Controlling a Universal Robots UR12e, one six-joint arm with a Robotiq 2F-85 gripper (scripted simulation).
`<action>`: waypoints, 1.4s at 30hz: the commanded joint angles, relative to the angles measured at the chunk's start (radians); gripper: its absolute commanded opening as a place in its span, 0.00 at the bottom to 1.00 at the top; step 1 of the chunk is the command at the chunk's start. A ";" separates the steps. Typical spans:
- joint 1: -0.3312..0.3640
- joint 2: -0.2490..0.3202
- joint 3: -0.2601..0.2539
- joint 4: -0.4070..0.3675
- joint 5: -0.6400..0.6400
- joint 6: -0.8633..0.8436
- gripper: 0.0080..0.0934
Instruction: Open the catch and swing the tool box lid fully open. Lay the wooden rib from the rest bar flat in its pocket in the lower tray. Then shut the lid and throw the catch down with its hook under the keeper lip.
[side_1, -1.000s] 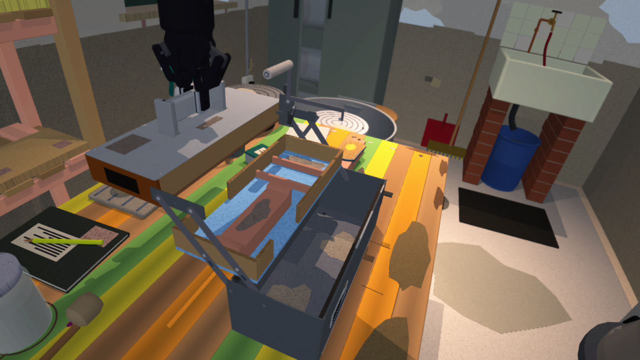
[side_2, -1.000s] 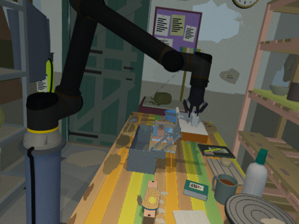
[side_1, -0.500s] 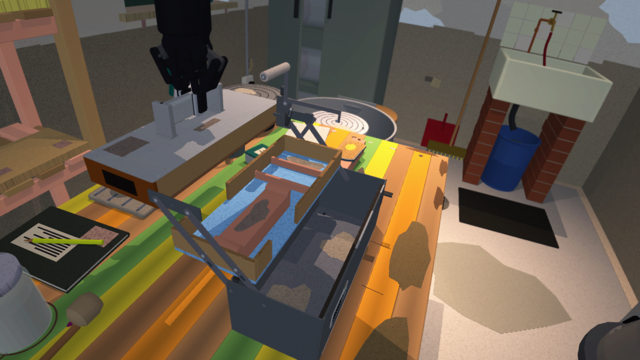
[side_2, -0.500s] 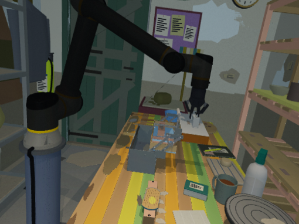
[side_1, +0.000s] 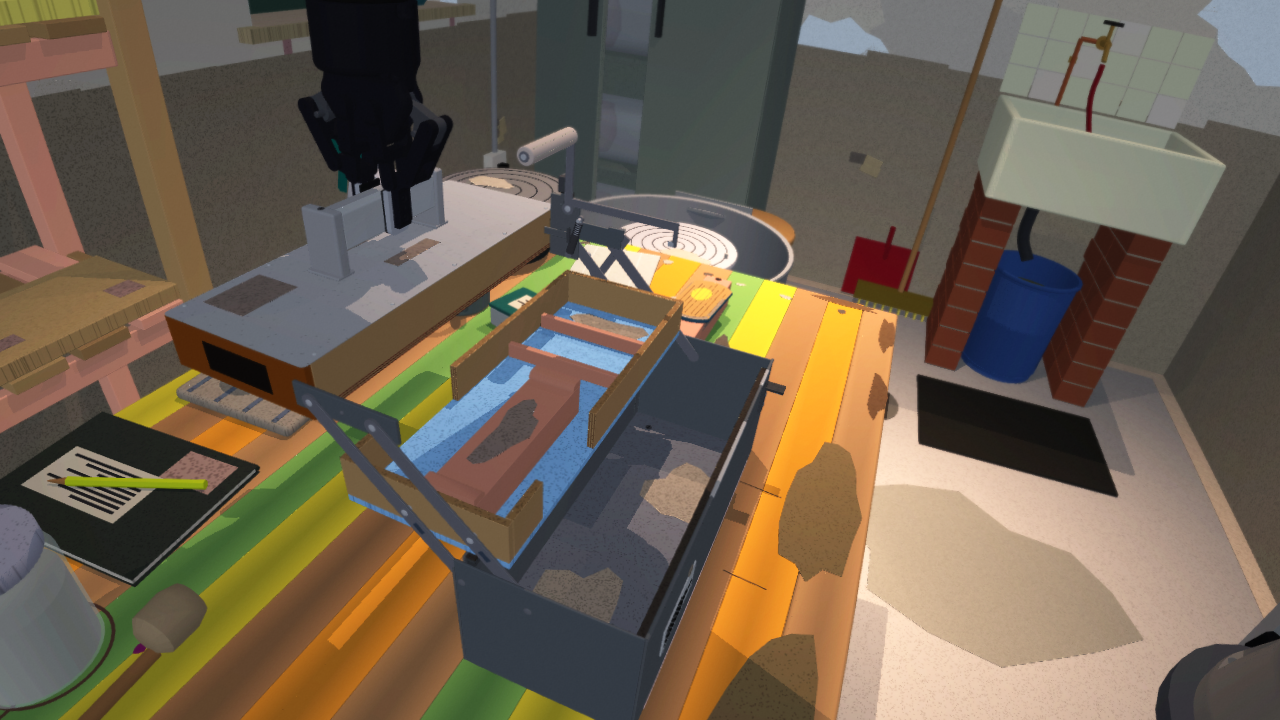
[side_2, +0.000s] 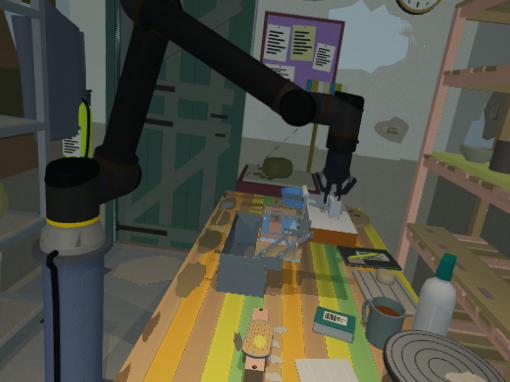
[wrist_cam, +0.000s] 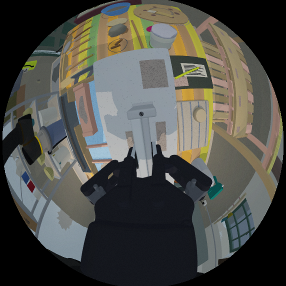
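The lid handle (side_1: 374, 224) (wrist_cam: 142, 138) is partly covered by my fingers. It is a grey bar on top of the tool box lid (side_1: 358, 278) (side_2: 332, 220) (wrist_cam: 136, 88). The lid is swung out to the left of the dark box body (side_1: 618, 528) (side_2: 245, 250) and lies roughly level above the bench. The blue-lined tray (side_1: 528, 403) hangs between them on grey link arms. The wooden rib (side_1: 510, 434) (wrist_cam: 85, 109) lies on the rest bar. The catch is not clear to see. My gripper (side_1: 387, 192) (side_2: 336, 196) (wrist_cam: 144, 160) is closed on the lid handle.
The striped workbench (side_1: 295, 573) carries a dark notebook with a pencil (side_1: 125, 488), a grey jar (side_1: 36, 609) and a cloth mat (side_1: 237, 403) under the lid. A pink shelf unit (side_1: 63, 224) stands to the left.
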 joint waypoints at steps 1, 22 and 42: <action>0.000 -0.001 -0.001 0.001 0.000 0.000 0.00; 0.000 0.000 -0.001 0.001 0.000 0.000 0.00; 0.000 0.000 -0.001 0.001 0.000 0.000 0.26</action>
